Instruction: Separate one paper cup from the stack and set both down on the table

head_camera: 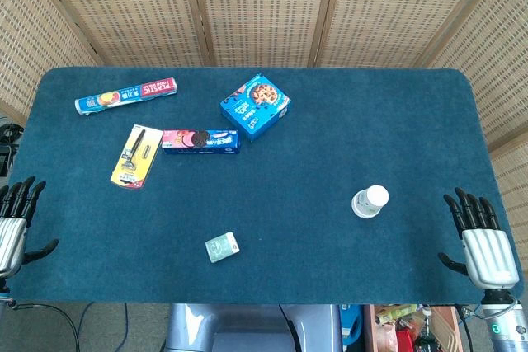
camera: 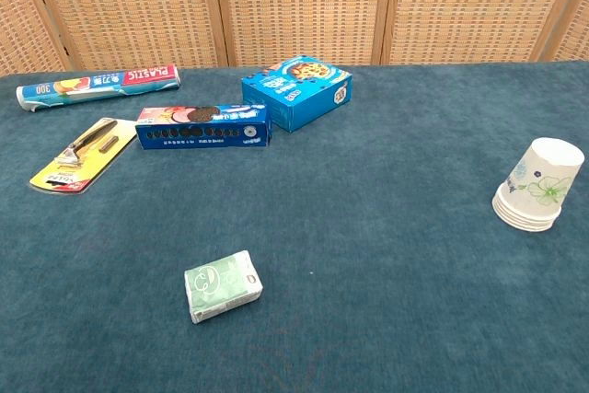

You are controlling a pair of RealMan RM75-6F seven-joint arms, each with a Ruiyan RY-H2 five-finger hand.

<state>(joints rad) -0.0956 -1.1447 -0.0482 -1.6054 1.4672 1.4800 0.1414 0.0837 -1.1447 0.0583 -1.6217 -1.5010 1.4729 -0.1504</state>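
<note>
A stack of white paper cups (head_camera: pixel 370 201) with a floral print stands upside down on the blue table (head_camera: pixel 330 121), right of the middle; the chest view shows the stack (camera: pixel 538 185) near its right edge. My right hand (head_camera: pixel 478 237) hovers at the table's front right corner, fingers spread, holding nothing, a good distance right of the cups. My left hand (head_camera: pixel 15 220) hovers at the front left edge, fingers apart and empty. Neither hand appears in the chest view.
A small green packet (head_camera: pixel 223 246) lies near the front middle. Further back are a blue cookie box (head_camera: pixel 256 105), a long biscuit box (head_camera: pixel 200 140), a yellow carded razor (head_camera: pixel 137 155) and a plastic wrap box (head_camera: pixel 125 96). Wicker screens stand behind.
</note>
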